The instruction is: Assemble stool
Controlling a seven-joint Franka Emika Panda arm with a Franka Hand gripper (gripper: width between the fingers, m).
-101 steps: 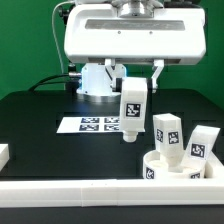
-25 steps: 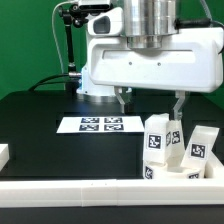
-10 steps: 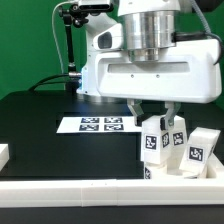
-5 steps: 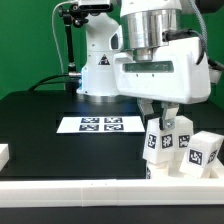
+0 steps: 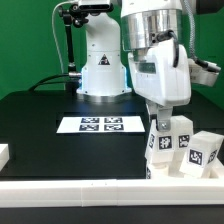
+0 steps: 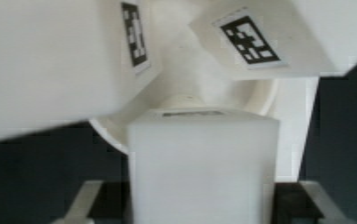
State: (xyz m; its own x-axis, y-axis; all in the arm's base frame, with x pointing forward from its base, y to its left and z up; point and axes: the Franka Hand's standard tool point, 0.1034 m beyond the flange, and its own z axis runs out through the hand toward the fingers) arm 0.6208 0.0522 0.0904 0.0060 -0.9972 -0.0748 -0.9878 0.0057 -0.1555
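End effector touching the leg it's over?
Touching. In the wrist view the end effector has a finger against each side of the leg, no gap visible. The exterior view shows it clamped on the leg standing on the seat.

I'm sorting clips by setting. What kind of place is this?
Probably a robotics lab bench: a black table against a green backdrop, a marker board with printed tags lying flat on it, and a robot arm's gripper shut on a tagged white stool leg.

three tagged legs (image 5: 163,142) counted by the fingers, one round seat (image 5: 158,170) under them, one marker board (image 5: 99,125).
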